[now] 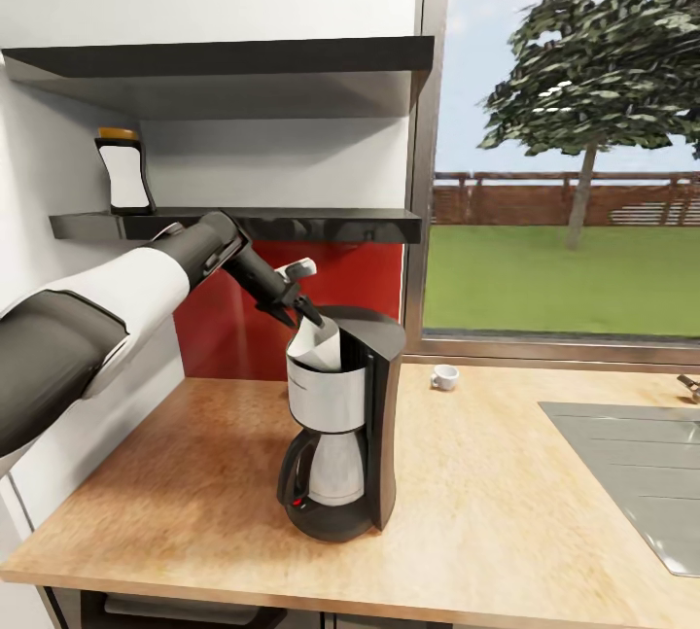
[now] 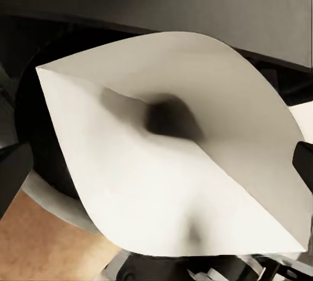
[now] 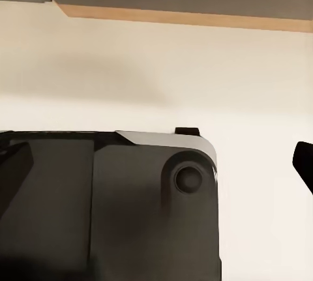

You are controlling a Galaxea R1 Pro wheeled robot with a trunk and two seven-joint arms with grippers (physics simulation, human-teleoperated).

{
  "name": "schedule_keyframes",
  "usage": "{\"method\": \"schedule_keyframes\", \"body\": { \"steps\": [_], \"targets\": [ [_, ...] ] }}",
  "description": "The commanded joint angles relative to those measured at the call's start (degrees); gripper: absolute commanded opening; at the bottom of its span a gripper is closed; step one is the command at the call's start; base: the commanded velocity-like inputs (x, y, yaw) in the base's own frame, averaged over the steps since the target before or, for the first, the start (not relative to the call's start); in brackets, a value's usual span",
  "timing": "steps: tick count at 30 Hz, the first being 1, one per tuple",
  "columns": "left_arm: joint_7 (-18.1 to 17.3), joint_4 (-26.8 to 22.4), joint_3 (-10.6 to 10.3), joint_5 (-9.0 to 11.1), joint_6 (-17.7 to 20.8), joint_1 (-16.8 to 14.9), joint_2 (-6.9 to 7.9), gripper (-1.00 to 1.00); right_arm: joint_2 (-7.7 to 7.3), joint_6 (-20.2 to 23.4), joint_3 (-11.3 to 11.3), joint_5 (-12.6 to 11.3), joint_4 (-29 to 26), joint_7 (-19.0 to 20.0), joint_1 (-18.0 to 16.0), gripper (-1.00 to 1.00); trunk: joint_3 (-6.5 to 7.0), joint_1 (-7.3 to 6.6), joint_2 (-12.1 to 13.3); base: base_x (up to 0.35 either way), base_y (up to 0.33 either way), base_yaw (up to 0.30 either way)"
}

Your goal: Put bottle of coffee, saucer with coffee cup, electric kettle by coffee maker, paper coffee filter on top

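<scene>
Paper coffee filter (image 1: 316, 345) free of the open left gripper (image 1: 307, 314), cone sitting at coffee maker (image 1: 342, 430) basket. Best: back the left gripper away gently. Right gripper state: cannot tell.

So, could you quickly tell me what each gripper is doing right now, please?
Left gripper: open, holding nothing, at the paper coffee filter resting in the top of the coffee maker.
Right gripper: open, holding nothing; its fingertips show spread apart.

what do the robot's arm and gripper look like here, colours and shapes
The left arm has rounded glossy shells, dark grey on the upper segment and white on the forearm, then a slimmer black wrist. The left gripper is black with a light grey part on top. No cables or markings are visible.
</scene>
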Motion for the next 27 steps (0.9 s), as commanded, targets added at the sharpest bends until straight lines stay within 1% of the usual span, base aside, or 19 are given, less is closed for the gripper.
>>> {"method": "schedule_keyframes", "body": {
  "steps": [1, 3, 7, 8, 9, 10, 11, 13, 16, 23, 27],
  "targets": [
    [-0.4, 0.0, 0.2, -0.6, 0.6, -0.3, 0.31, 1.00, 0.02, -0.2, -0.2, 0.3, 0.1, -0.2, 0.0, 1.00, -0.03, 0.02, 0.0, 0.000, 0.000, 0.000],
    [-0.4, 0.0, 0.2, -0.6, 0.5, -0.5, 0.67, 1.00, 0.02, -0.2, -0.2, 0.3, 0.1, -0.2, 0.0, 1.00, -0.03, 0.02, 0.0, 0.000, 0.000, 0.000],
    [-0.2, -0.1, 0.2, -0.6, 0.5, -0.8, 2.07, 1.00, 0.02, -0.2, -0.2, 0.3, 0.1, -0.2, 0.0, 1.00, -0.03, 0.02, 0.0, 0.000, 0.000, 0.000],
    [-0.2, -0.1, 0.2, -0.6, 0.5, -0.8, 2.70, 1.00, 0.02, -0.2, -0.2, 0.4, 0.1, -0.2, 0.0, 1.00, -0.03, 0.02, 0.0, 0.000, 0.000, 0.000],
    [-0.2, -0.1, 0.2, -0.6, 0.5, -0.9, 3.01, 1.00, 0.02, -0.2, -0.2, 0.4, 0.1, -0.2, 0.0, 1.00, -0.03, 0.02, 0.0, 0.000, 0.000, 0.000],
    [-0.2, -0.1, 0.2, -0.6, 0.4, -1.1, 3.60, 1.00, 0.02, -0.2, -0.2, 0.4, 0.1, -0.2, 0.0, 1.00, -0.03, 0.02, 0.0, 0.000, 0.000, 0.000],
    [-0.3, -0.1, 0.2, -0.6, 0.4, -1.3, 4.53, 1.00, 0.02, -0.2, -0.2, 0.4, 0.1, -0.2, 0.0, 1.00, -0.03, 0.02, 0.0, 0.000, 0.000, 0.000],
    [-0.5, -0.1, 0.3, -0.5, 0.4, -1.5, 5.47, 1.00, 0.02, -0.2, -0.2, 0.4, 0.1, -0.2, 0.0, 1.00, -0.03, 0.02, 0.0, 0.000, 0.000, 0.000],
    [-0.6, -0.1, 0.3, -0.2, 0.4, -1.6, 5.71, 1.00, 0.02, -0.2, -0.2, 0.4, 0.1, -0.2, 0.0, 1.00, -0.03, 0.02, 0.0, 0.000, 0.000, 0.000],
    [-0.5, -0.1, 0.3, 3.3, 0.4, -1.7, 5.82, 1.00, 0.02, -0.2, -0.2, 0.4, 0.1, -0.2, 0.0, 1.00, -0.03, 0.02, 0.0, 0.000, 0.000, 0.000],
    [-0.7, -0.1, 0.3, 3.8, 0.4, -1.6, 5.82, 1.00, 0.02, -0.2, -0.2, 0.4, 0.1, -0.2, 0.0, 1.00, -0.03, 0.02, 0.0, 0.000, 0.000, 0.000]
  ]
}}
